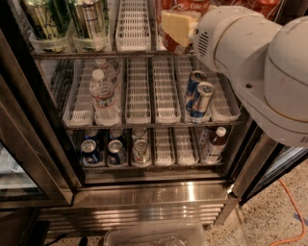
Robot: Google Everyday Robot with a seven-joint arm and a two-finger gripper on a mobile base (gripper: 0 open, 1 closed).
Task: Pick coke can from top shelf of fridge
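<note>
Presently: hand (179, 28) at the coke can (171, 44) on the top shelf (72, 54) of the open fridge (154, 194).

The white arm (260, 67) enters from the right, and its pale yellow hand lies across the front of the coke can, which stands upright in a centre-right lane of the top shelf; whether the hand is open or closed on the can cannot be told. A second red can (260, 6) stands further right on the same surface. Two green-and-silver cans (43, 19) occupy the left lanes. On the middle shelf are water bottles (102, 96) at left and blue-and-silver cans (199, 98) at right. The bottom shelf carries three rows of cans (115, 153) at left and a small bottle (214, 144) at right. An orange cable (293, 211) lies on the floor.
</note>
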